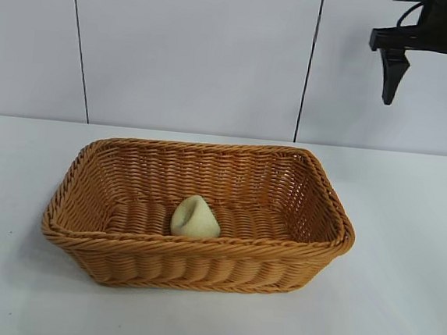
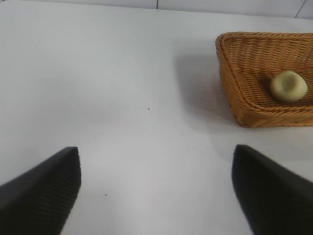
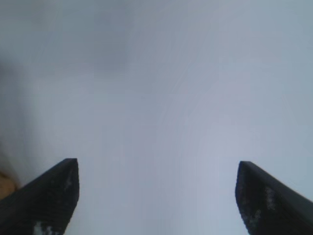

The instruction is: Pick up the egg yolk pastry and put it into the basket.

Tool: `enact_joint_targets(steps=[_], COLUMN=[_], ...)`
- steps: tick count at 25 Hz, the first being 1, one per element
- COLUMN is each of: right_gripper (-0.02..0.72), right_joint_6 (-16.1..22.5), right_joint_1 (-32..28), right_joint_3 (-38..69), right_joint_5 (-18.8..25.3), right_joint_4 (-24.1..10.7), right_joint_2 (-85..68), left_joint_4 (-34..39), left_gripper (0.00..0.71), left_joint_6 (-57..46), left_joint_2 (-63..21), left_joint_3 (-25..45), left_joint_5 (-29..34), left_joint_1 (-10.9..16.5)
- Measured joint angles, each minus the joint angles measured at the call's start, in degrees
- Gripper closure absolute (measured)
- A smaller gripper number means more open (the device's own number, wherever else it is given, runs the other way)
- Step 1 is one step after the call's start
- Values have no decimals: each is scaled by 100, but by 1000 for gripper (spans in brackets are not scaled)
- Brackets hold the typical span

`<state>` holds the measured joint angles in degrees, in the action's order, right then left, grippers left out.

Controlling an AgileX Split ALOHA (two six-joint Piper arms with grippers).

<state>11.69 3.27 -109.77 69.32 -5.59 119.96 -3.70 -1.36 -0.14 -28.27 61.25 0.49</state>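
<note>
I see a plain white matte tabletop (image 1: 404, 254) spread across my view, and behind it a pale grey panelled wall (image 1: 194, 55) split by thin dark vertical seams (image 1: 309, 65).

The basket (image 1: 199, 271) was woven wicker, orange-tan, with a faint sheen on its ribbed strands and a braided rim. Inside the basket, the egg yolk pastry (image 1: 195, 218) looked matt, pale and doughy, smooth-skinned. The table (image 1: 399, 308) under the basket was a smooth white surface, slightly reflective. The right gripper (image 1: 431, 80), above and beside the basket, looked like matt black plastic.
</note>
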Motion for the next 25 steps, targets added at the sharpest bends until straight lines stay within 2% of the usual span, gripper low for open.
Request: enact_joint_targets(steps=[9, 12, 18, 25], right_gripper=[78, 78, 78, 78], right_joint_6=[-296, -386, -453, -646], right_joint_1=[-59, -59, -59, -59], right_joint_3=[9, 238, 1666, 3963], right_joint_5=[0, 0, -4, 31], right_joint_4=[474, 510, 524, 559], right_joint_2=[-15, -179, -1125, -2886], left_joint_4=[0, 0, 0, 0], left_gripper=[101, 101, 101, 101], left_joint_6=[0, 0, 0, 0], left_joint_2=[0, 0, 0, 0], left_joint_3=[0, 0, 0, 0], left_joint_5=[0, 0, 0, 0], left_joint_1=[0, 0, 0, 0])
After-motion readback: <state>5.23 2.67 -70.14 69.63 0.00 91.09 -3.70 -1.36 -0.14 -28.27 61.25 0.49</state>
